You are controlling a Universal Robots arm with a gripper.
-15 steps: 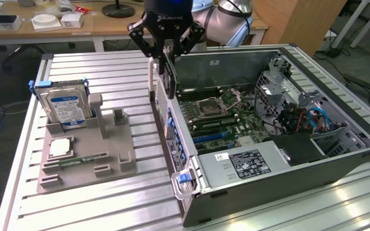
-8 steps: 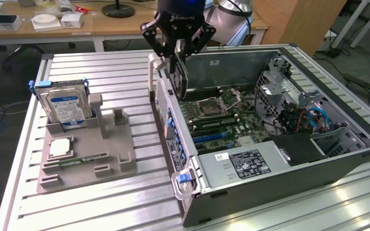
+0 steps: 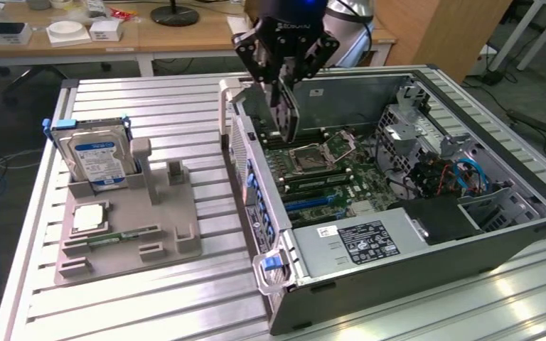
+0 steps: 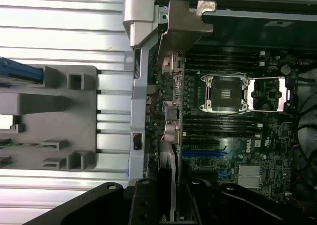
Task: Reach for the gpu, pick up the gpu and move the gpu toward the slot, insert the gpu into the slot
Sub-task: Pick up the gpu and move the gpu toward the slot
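My gripper (image 3: 286, 77) hangs over the open computer case (image 3: 500, 234), shut on the gpu (image 3: 284, 117). The card hangs edge-down from the fingers, close to the case wall on the exterior view's left and above the motherboard (image 3: 335, 174). In the wrist view the gpu (image 4: 171, 145) shows edge-on, running from between my black fingers (image 4: 143, 202) out to its silver end bracket (image 4: 182, 27). My gripper (image 4: 170, 207) clasps it from both sides. Expansion slots, one of them blue (image 4: 200, 153), lie on the board beside the card's lower edge. Whether the card touches a slot I cannot tell.
A grey fixture (image 3: 126, 227) on the slatted table holds a hard drive (image 3: 97, 156), a processor chip (image 3: 91, 217) and a memory stick (image 3: 111, 238). Inside the case are the CPU socket (image 3: 309, 158), a labelled power supply (image 3: 368, 241) and blue cables (image 3: 463, 174).
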